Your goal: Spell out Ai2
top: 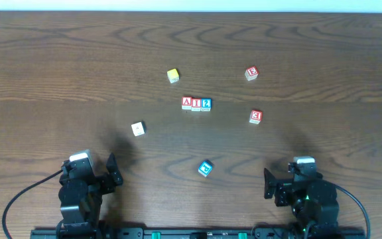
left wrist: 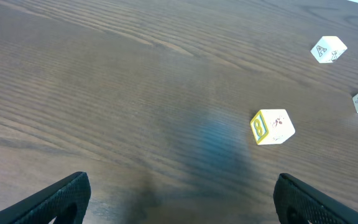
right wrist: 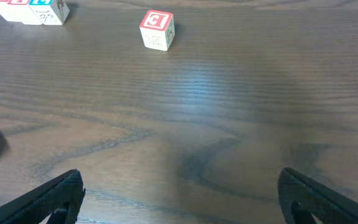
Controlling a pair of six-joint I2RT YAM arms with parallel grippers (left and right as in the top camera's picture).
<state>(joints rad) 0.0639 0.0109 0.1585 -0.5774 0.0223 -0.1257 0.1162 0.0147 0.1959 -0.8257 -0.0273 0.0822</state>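
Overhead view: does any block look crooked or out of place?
Nothing is damaged. The row of three blocks sits straight, with the blocks touching. The loose blue block lies apart below the row, turned at an angle; the farthest red block is turned too.

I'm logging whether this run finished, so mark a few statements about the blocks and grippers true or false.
1. The A block, I block and 2 block sit side by side in one row. True.
2. The left gripper holds a block. False: it is open and empty.
3. The red 3 block lies apart from the row, toward the right arm's side. True.
4. The loose blue block joins the row. False: it lies alone, nearer the arms.
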